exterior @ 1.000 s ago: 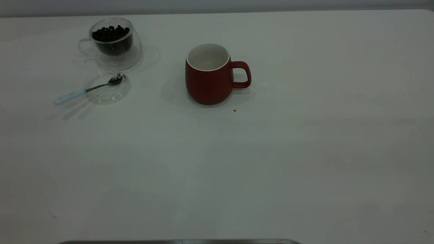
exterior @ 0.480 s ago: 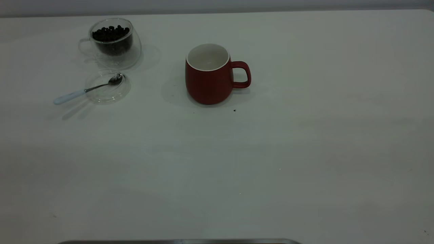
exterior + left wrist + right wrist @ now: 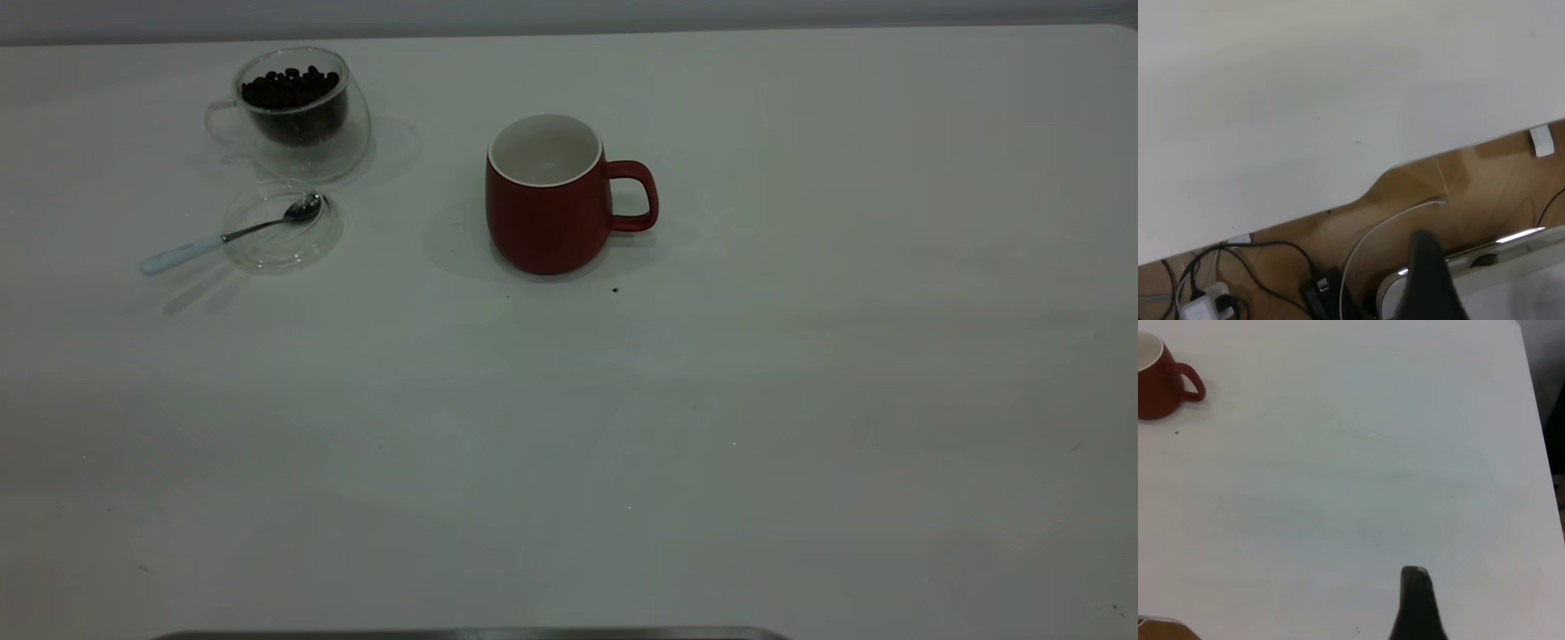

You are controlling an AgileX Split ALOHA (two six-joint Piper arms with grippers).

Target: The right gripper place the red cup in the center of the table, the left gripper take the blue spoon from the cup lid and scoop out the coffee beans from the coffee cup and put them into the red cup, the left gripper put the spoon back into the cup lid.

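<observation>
A wide white tabletop fills the exterior view, and neither of my arms appears in it.

The red cup stands upright near the middle of the tabletop, toward its far edge, white inside, with its loop handle pointing toward the right edge.

Near the far left corner stands the coffee cup, clear glass, upright, holding a dark heap of coffee beans.

Just in front of it lies the cup lid, a flat clear disc. The blue spoon lies across it, metal bowl resting inside the lid and pale handle sticking out over the rim toward the left edge.

My left gripper hangs off the tabletop, past its edge, over a wooden floor with cables. Only one dark finger shows, so I cannot tell how my jaws stand there.

My right gripper hovers over bare tabletop, well apart from the red cup. Again only one finger seems visible, so its jaws are unclear; nothing is seen in them.
</observation>
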